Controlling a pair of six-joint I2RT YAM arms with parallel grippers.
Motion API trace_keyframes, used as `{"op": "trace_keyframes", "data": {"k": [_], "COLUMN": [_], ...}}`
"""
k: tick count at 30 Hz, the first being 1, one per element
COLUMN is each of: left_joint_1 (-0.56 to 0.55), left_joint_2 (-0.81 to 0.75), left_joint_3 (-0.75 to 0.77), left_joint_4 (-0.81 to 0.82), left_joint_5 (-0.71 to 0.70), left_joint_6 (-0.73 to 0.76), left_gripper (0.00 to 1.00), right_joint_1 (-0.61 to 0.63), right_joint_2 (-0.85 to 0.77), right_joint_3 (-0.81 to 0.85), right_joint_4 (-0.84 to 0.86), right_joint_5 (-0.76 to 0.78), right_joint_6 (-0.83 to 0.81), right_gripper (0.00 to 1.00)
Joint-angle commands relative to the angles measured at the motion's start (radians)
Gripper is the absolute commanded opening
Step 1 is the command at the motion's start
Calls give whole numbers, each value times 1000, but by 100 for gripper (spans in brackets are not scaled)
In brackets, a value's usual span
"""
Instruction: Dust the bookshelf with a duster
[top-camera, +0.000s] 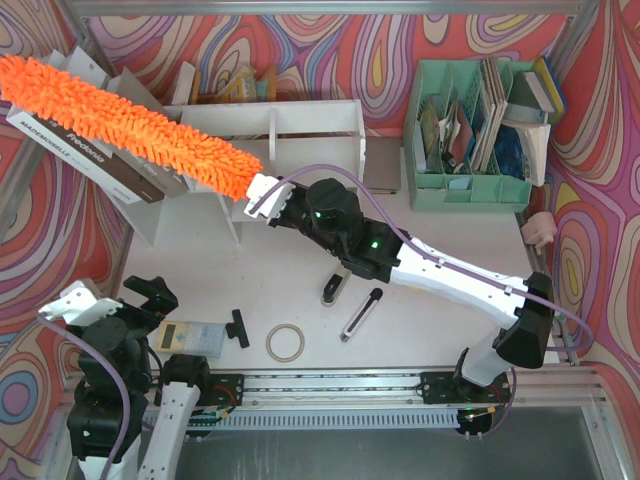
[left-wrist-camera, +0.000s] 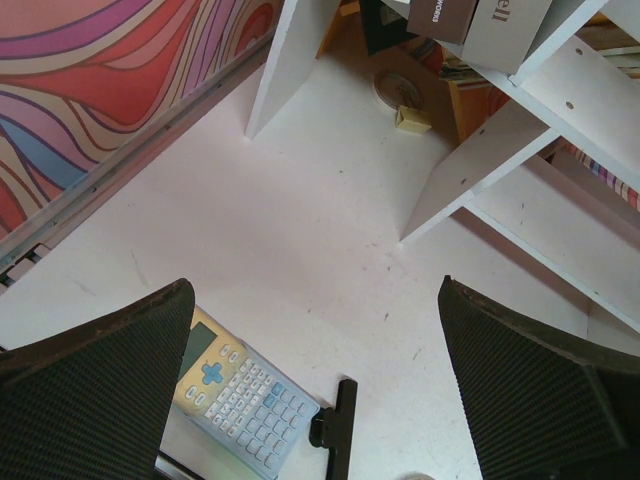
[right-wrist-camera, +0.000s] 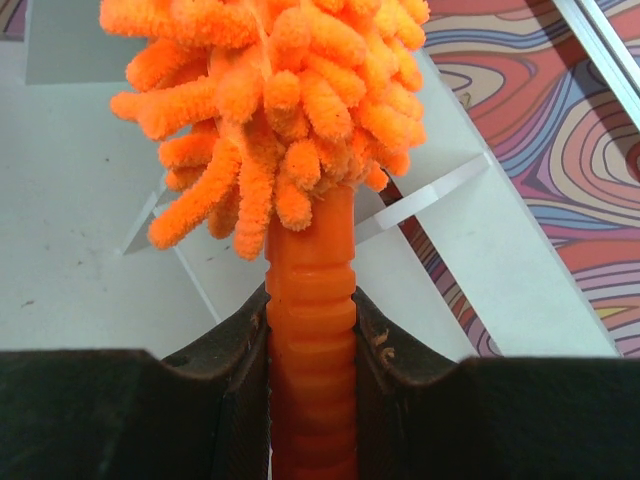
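Black-and-white arms (top-camera: 450, 275); lilac cables (top-camera: 335, 168); black textured fingers (left-wrist-camera: 100, 380)

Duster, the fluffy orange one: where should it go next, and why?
Probably sweep the duster slowly to the right along the bookshelf. The right jaws are shut on its handle, and the fluffy part lies over the books at the left end, so the white top on the right is not under it.

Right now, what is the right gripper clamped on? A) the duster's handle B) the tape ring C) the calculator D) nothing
A: the right wrist view shows the right gripper shut around the ribbed orange handle of the duster.
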Motion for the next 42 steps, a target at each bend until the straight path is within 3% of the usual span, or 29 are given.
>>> {"op": "trace_keyframes", "data": {"k": [1,15,23,28,34,42], "left_joint_1": [6,6,5,6,6,6], "left_joint_2": [-6,-9,-21,-22,-26,-22], "left_joint_3": [-6,-6,-6,-6,-6,-7], "left_joint_4": [16,16,15,14,16,17], "left_joint_5": [6,5,0,3,2,5], "left_joint_6": [14,14,12,13,13,14], "left_gripper": [98,98,98,98,98,98], "right_joint_1": [-4,-40,-143,-186,-177,-121], "right_joint_2": [-24,59,166,247,148,-61], "right_joint_3": [5,12,169,368,286,27], "right_joint_4": [85,151,154,48,49,41], "right_joint_5": [19,70,152,211,121,83], "right_joint_6": [15,-17,-2,20,53,40], "right_gripper": [0,0,0,0,0,0]}}
